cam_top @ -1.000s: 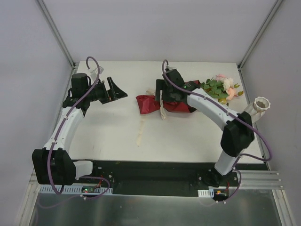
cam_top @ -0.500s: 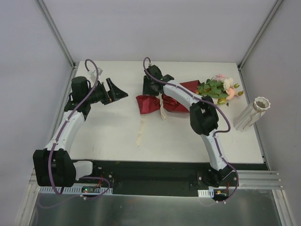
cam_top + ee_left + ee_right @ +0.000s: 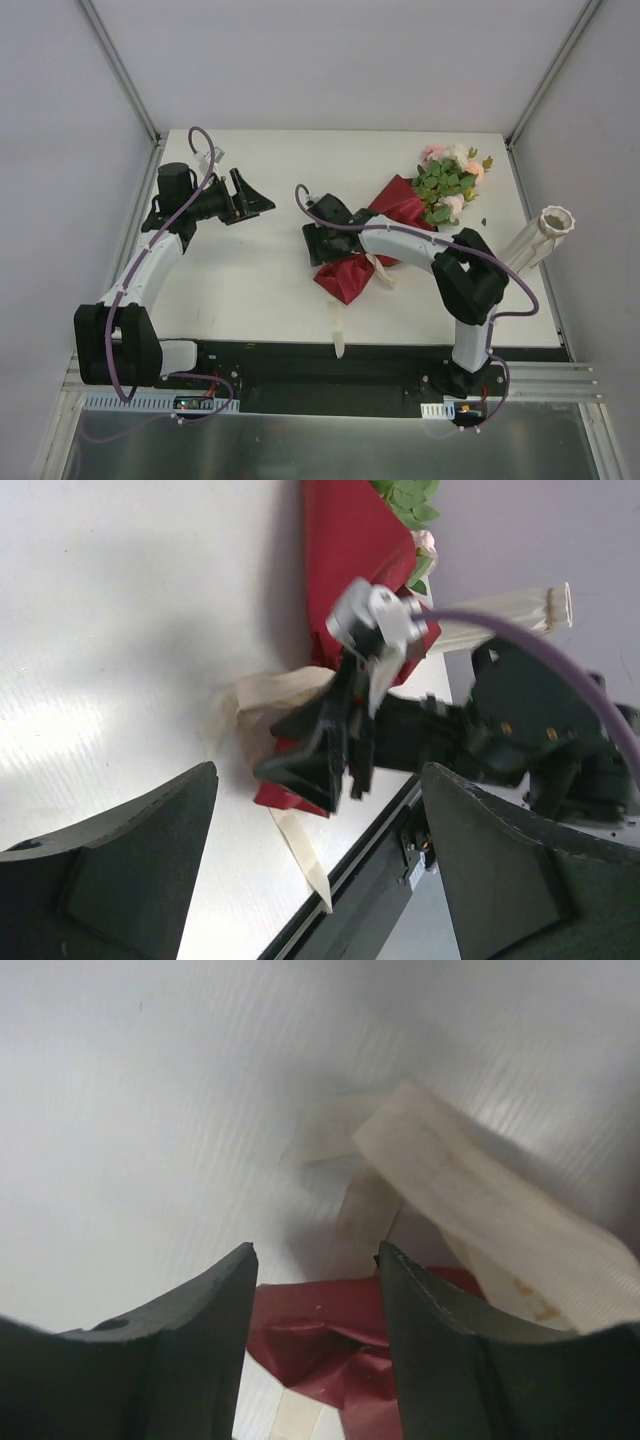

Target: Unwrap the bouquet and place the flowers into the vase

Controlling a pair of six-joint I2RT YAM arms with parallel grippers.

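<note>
The biggest risk lies in the right gripper's (image 3: 318,243) placement. Its fingers are about half open with maroon paper loose between them, so it looks placed around the wrapper alone at the near-left end of the bouquet (image 3: 350,278). A pull from there would probably drag the whole bundle across the table (image 3: 250,285) instead of opening it, or tear the crinkly paper, because the cream ribbon (image 3: 337,325) appears to be looped round the wrapped part. The bouquet lies diagonally in the middle-right of the table. The flowers (image 3: 447,185) point to the far right, and the wrapped end is close to the near edge. One ribbon tail trails toward that edge and seems to reach it, so it could snag, or the bundle could slide off if drawn further that way. The left gripper (image 3: 255,192) hovers wide open and empty at the far left, well apart from the bouquet, so nothing holds the stems against a pull. The vase (image 3: 545,232) stands at the right edge, apart from the flowers but near the right arm's elbow. A careless swing of that arm could tip the vase, and its narrow mouth leaves little room for error.
</note>
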